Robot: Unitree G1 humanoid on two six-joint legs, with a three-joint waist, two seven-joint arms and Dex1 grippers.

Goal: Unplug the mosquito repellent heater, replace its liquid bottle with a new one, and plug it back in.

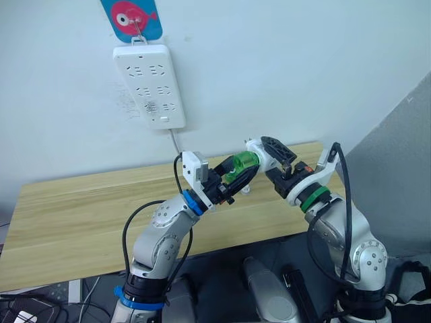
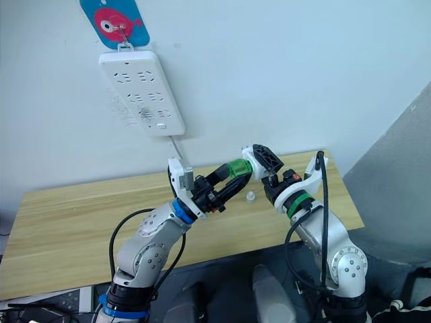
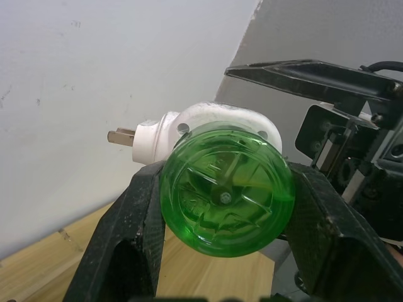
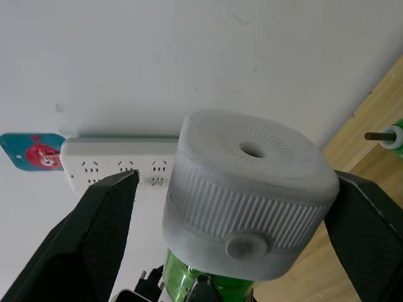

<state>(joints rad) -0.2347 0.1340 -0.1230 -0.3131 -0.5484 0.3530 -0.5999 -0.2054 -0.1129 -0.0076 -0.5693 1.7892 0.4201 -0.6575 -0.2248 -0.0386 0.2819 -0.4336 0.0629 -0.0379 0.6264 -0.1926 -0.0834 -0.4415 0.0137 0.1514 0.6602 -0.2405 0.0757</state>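
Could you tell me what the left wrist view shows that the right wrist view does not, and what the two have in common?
Left wrist view alone: the green bottle's round base between the left pincer's fingers, and the heater's metal plug prongs. Right wrist view alone: the round vent hole on the heater's top, the power strip on the wall under a blue fish tag, and another wick stem at the picture's edge. Both share the white heater joined to a green bottle, the wooden table and the white wall.
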